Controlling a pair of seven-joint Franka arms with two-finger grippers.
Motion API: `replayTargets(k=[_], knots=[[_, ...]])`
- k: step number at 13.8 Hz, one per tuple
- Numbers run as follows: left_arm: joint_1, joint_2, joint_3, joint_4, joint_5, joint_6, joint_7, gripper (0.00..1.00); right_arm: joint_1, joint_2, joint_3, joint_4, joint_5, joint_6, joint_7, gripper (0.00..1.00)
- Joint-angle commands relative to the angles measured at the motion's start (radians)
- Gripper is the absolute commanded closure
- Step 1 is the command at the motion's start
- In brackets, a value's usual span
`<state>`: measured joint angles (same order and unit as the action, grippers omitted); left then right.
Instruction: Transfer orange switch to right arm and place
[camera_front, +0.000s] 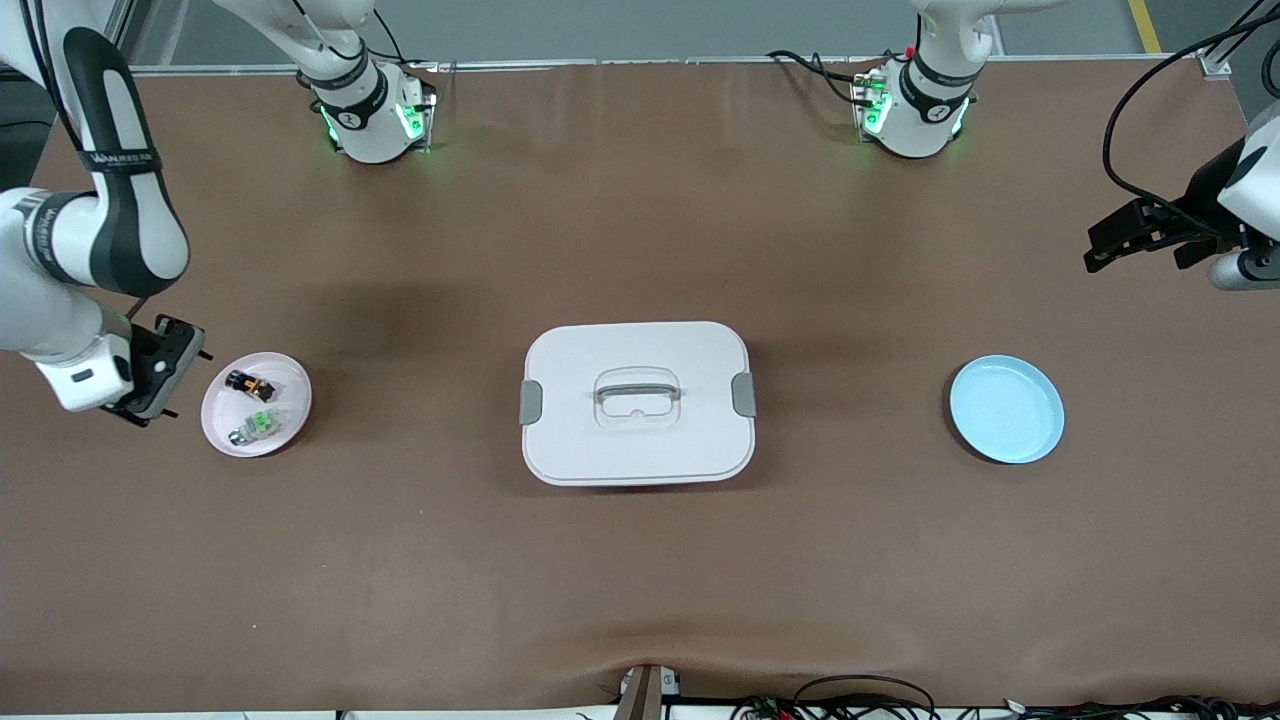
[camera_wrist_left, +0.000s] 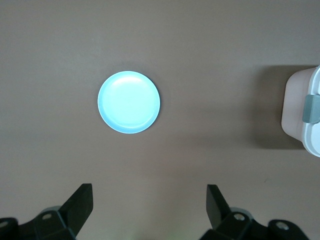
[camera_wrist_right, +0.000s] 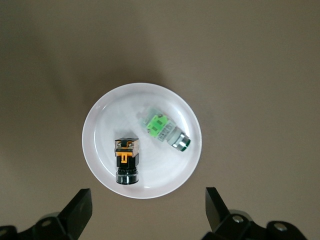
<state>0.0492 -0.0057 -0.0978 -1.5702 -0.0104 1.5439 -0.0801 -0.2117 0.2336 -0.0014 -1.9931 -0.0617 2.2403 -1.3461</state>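
Bench (camera_front: 640, 560), brown.
- Pink plate (camera_front: 222, 425), right arm's end: holds orange switch (camera_front: 250, 383) + green-white part (camera_front: 258, 425), lying apart.
- White lidded box (camera_front: 637, 402), mid-bench.
- Blue plate (camera_front: 1006, 409), left arm's end.
- Right tool (camera_wrist_right: 145, 212): released, over bench beside pink plate.
- Left tool (camera_wrist_left: 148, 210): released, waiting up near blue plate.

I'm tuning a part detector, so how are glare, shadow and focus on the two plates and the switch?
Left wrist view: the blue plate glows washed-out, nearly featureless. Right wrist view: the orange switch is sharp on the white plate, whose rim shows mild sheen. Front view: soft shadow beside the lidded box; the switch is small but distinct.
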Motion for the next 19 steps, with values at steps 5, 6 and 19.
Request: replayTargets(k=[5,6,19], knots=[[-0.002,-0.008,-0.002,-0.014,0.018,0.016,-0.003,0.0,0.051,0.003,0.004,0.281,-0.017,-0.294,0.405,0.0],[-0.002,-0.008,-0.002,-0.013,0.018,0.016,-0.003,0.0,0.058,0.004,0.004,0.333,-0.017,-0.356,0.485,0.0],[0.0,-0.016,-0.002,-0.004,0.017,0.016,0.014,0.0,0.175,-0.057,0.008,0.507,-0.01,-0.614,1.36,0.0]])
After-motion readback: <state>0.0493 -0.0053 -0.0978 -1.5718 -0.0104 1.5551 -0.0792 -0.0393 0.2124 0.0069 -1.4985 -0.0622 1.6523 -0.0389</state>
